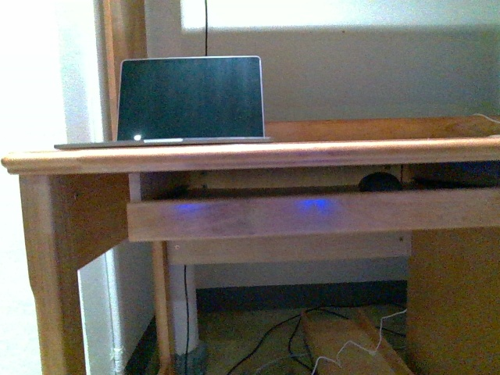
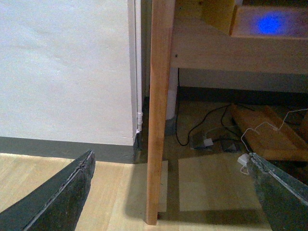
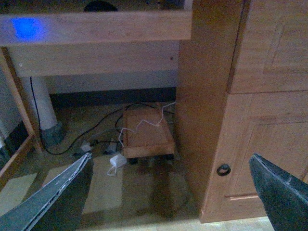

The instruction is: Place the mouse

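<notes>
Resting on the pull-out shelf [image 1: 266, 217] under the counter [image 1: 234, 156], right of its middle, the mouse [image 1: 380, 182] is seen as a small dark, matte dome. Only its upper curve is shown, the rest being hidden behind the shelf's front rail. An open laptop [image 1: 190, 98] (screen dark) is set on the counter's left part. The left pincer [image 2: 171, 156] and right pincer [image 3: 170, 157] are both spread wide and empty — only the finger ends are framed.
</notes>
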Tool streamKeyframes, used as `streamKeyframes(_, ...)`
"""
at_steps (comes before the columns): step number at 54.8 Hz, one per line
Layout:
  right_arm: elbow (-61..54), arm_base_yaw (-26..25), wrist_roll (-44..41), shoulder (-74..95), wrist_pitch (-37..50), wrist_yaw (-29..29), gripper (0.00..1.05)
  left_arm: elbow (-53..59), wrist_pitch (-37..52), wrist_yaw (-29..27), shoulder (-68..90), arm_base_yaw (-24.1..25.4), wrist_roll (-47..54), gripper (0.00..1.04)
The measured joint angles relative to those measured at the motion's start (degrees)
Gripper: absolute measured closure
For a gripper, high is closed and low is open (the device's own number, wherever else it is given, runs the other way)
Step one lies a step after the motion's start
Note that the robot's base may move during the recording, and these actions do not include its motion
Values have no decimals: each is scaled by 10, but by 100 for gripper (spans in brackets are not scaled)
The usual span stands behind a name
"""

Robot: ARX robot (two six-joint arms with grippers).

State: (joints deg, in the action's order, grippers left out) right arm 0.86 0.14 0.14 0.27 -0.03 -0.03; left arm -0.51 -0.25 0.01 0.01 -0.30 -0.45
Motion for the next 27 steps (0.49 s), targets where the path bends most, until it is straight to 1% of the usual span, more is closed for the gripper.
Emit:
streamKeyframes(25, 0, 0, 0, 0, 0, 0, 7, 0, 0, 0, 0, 0, 0, 8)
streamKeyframes(27, 0, 0, 0, 0, 0, 0, 7, -5, -12, 1, 7, 0, -9, 8)
